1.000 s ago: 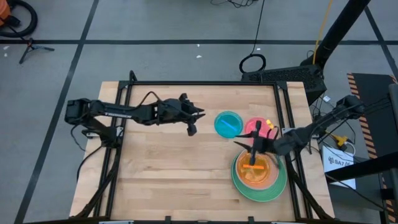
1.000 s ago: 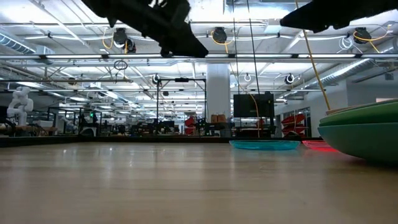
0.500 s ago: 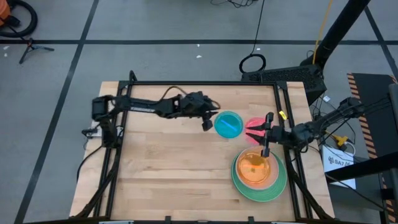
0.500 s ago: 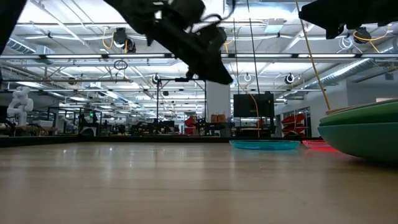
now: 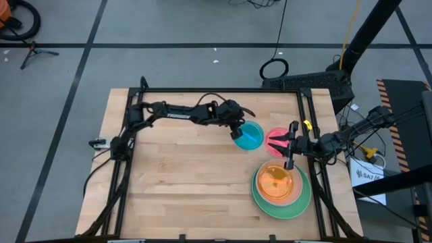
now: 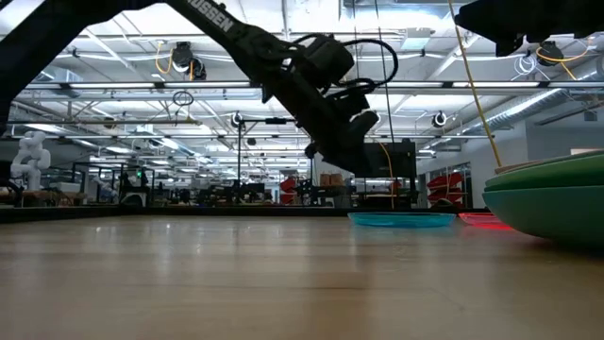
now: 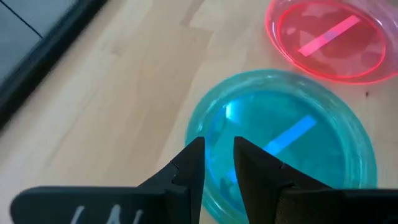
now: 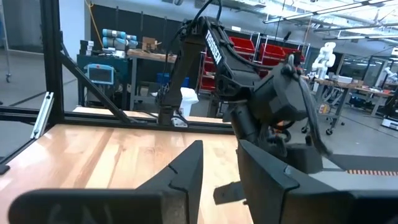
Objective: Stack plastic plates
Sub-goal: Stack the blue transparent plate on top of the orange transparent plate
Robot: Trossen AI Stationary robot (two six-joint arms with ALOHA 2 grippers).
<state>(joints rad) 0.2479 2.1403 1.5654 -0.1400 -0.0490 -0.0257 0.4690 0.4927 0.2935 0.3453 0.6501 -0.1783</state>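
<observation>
A small translucent blue plate [image 5: 251,136] [image 7: 292,140] lies flat on the wooden table, with a small red plate [image 5: 276,140] [image 7: 326,40] just to its right. Nearer and to the right, a large green plate [image 5: 299,204] [image 6: 557,203] carries a pink plate [image 5: 300,183] with an orange plate [image 5: 275,182] on top. My left gripper [image 5: 237,133] [image 7: 218,154] hovers in the air over the blue plate's left rim, its fingers a narrow gap apart. My right gripper [image 5: 290,144] [image 8: 219,163] hangs above the red plate, also narrowly open and holding nothing.
Black frame rails [image 5: 223,90] run along the table's far edge and both sides. A small yellow object [image 5: 305,125] sits near the far right rail. Bare wood [image 5: 182,182] spreads over the left and near parts of the table.
My left arm has reached toward the table's right and come well down, arriving over the blue plate's left rim. My right gripper has drawn back from over the orange plate toward the far edge, then stayed put. The plates have not moved.
</observation>
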